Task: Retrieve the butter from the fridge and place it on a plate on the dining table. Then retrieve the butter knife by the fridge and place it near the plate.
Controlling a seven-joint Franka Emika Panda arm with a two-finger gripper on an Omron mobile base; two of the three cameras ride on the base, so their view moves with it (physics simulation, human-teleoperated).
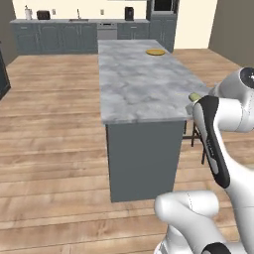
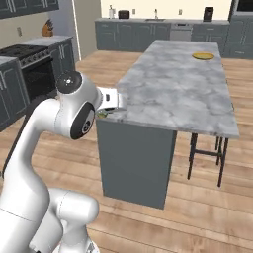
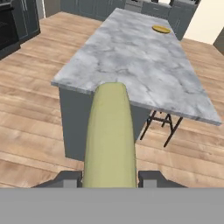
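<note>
Butter [image 3: 110, 135] sat pinched between my two dark finger tips [image 3: 70, 178], a pale yellowish stick running straight out from my pincer [image 3: 109, 180] toward the near end of the dining table [image 3: 131, 61]. My jaws were pressed against its two long sides, one tip on each flank. In the left base view a small yellowish corner of the stick [image 1: 194, 96] peeped past my forearm, just beside the table's near right corner [image 1: 144, 84]. In the right base view my hand [image 2: 109, 100] hung close to the table's near left corner [image 2: 173, 84], with a sliver of the stick [image 2: 103, 114] showing under it; I could not tell whether it touched the marble edge.

Far down the table, near its other end, lay the plate [image 3: 161, 29], round and orange-yellow at the rim, well apart from me [image 1: 155, 52] [image 2: 203, 56]. Dark-legged stools [image 2: 205, 153] stood tucked under the table's long right side. Grey cabinets [image 1: 54, 37] lined the far wall, and a black stove [image 2: 27, 64] stood off to my left over the wooden floor [image 1: 49, 149].
</note>
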